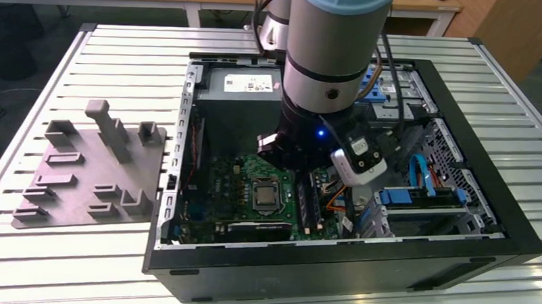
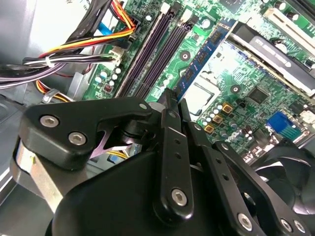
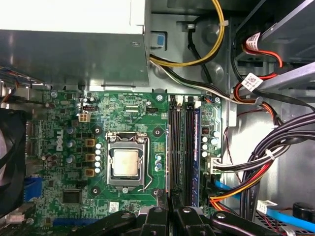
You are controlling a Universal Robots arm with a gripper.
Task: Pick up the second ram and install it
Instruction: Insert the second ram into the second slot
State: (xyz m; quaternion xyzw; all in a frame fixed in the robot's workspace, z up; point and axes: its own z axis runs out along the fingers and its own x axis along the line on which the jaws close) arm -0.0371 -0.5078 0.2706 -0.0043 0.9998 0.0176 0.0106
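My gripper is down inside the open computer case, over the motherboard. Its black fingers are shut on the second ram, a thin stick with black chips that runs out from the fingertips. In the first wrist view the second ram shows edge-on, between the processor socket and the dark memory slots. It lies parallel to the slots and just to their socket side. In the exterior view the stick shows below the arm's wrist.
A grey slotted holder block stands on the slatted table at the exterior view's left. Bundles of cables crowd the far side of the slots. A black fan and the grey power supply border the board.
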